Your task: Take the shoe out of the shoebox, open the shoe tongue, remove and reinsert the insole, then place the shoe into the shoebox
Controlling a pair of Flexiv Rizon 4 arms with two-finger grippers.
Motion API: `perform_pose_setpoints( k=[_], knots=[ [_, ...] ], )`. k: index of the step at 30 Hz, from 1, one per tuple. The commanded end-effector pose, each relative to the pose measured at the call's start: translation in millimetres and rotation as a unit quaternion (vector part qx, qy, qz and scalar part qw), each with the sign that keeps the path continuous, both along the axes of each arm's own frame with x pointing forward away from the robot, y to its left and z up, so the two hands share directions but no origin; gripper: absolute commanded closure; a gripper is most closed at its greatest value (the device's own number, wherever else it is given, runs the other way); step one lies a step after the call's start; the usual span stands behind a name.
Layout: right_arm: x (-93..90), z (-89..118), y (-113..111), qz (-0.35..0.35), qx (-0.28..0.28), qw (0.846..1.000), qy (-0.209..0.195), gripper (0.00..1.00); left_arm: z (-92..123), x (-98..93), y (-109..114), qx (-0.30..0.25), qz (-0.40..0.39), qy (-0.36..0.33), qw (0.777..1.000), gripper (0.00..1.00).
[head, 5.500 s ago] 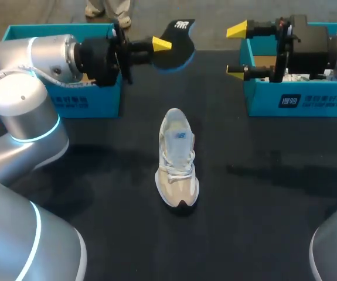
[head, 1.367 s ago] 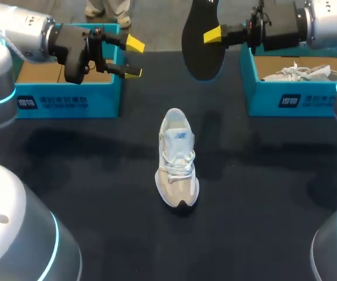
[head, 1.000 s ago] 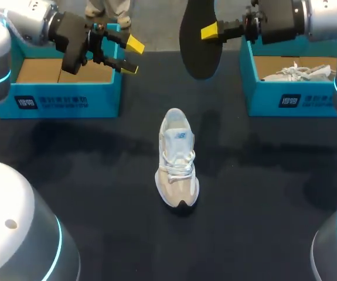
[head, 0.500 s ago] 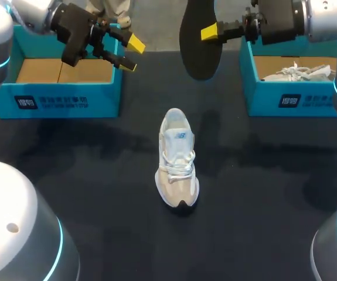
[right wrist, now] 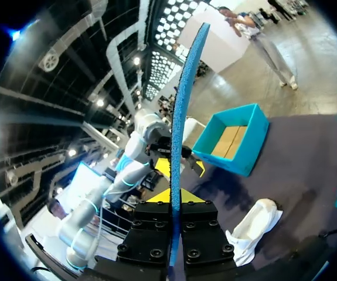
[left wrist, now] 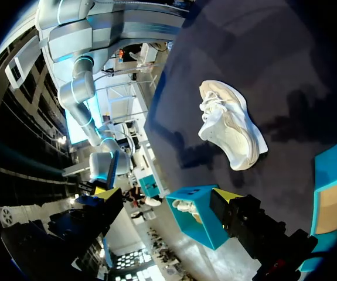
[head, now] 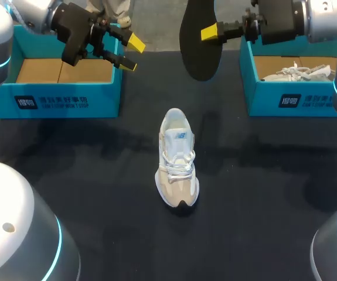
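Observation:
A white and beige shoe point(head: 177, 165) point(left wrist: 230, 126) stands on the dark table's middle, toe toward me; it also shows ahead of the left gripper and below the right one point(right wrist: 254, 227). My right gripper point(head: 210, 33) hangs high at the back, shut on the dark insole point(head: 198, 41), which hangs upright. In the right wrist view the insole point(right wrist: 183, 117) shows edge-on, blue, pinched in the gripper point(right wrist: 172, 198). My left gripper point(head: 131, 53) is open and empty, raised by the left shoebox point(head: 63, 88); its fingers point(left wrist: 167, 195) stand wide apart.
The left teal shoebox shows a bare cardboard floor. A right teal shoebox point(head: 256, 88) at the back right holds another white shoe point(head: 297, 71). Open tabletop surrounds the middle shoe.
The left arm has drawn back and down a little toward the far left, uncovering the left box's front. The right arm with the insole has moved a little sideways.

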State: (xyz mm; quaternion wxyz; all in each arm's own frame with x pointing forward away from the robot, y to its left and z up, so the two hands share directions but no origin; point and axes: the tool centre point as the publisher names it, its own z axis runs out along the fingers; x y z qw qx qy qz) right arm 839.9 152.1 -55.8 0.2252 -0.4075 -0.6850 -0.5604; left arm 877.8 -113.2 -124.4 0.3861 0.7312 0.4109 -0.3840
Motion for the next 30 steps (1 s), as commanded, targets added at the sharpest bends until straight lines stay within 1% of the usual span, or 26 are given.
perform_pose_setpoints(
  k=[1,2,3,5,9,10,12,13,15,16,18,19,24,30],
  knots=[
    [5.8,-7.0,0.8,0.012,-0.001,1.000,-0.027,1.00,-10.9,6.8,-2.3,0.006,-0.005,0.000,1.000,0.00],
    [7.6,-8.3,1.3,0.020,-0.004,0.999,-0.039,1.00,-13.2,8.4,-1.9,0.012,-0.004,0.000,1.000,0.00],
    [8.4,-8.9,1.6,0.020,-0.006,0.999,-0.040,1.00,-14.0,9.0,-1.7,0.014,-0.004,0.000,1.000,0.00],
    [13.6,-13.4,3.8,0.031,-0.010,0.998,-0.057,1.00,-18.0,12.4,0.1,0.014,-0.001,0.003,1.000,0.00],
    [20.9,-19.2,6.5,0.043,-0.014,0.996,-0.073,1.00,-21.9,17.2,2.8,0.019,0.005,0.006,1.000,0.00],
    [25.7,-22.8,8.3,0.050,-0.013,0.995,-0.082,1.00,-23.0,18.9,4.0,0.017,0.007,0.010,1.000,0.00],
    [29.9,-26.7,9.2,0.053,-0.014,0.995,-0.084,1.00,-24.5,19.9,4.5,0.020,0.008,0.009,1.000,0.00],
    [34.8,-31.4,11.8,0.062,-0.012,0.993,-0.096,1.00,-26.6,21.3,4.6,0.022,0.009,0.009,1.000,0.00],
    [38.8,-35.3,13.3,0.065,-0.013,0.993,-0.099,1.00,-28.8,22.7,4.6,0.024,0.011,0.009,1.000,0.00],
    [43.2,-39.0,16.4,0.070,-0.014,0.991,-0.111,1.00,-31.1,24.8,4.3,0.025,0.012,0.009,1.000,0.00],
    [47.4,-43.1,20.0,0.074,-0.008,0.991,-0.114,1.00,-33.2,26.6,3.8,0.025,0.014,0.009,1.000,0.00],
    [50.7,-46.4,21.6,0.073,-0.006,0.990,-0.124,1.00,-35.6,28.1,2.9,0.026,0.013,0.010,1.000,0.00],
    [59.5,-59.9,27.5,0.075,-0.005,0.988,-0.138,1.00,-43.4,32.9,0.0,0.030,0.013,0.014,0.999,0.00],
    [64.7,-78.0,31.1,0.069,0.005,0.988,-0.136,1.00,-50.5,36.6,-3.3,0.031,0.011,0.021,0.999,0.00]
  ],
)
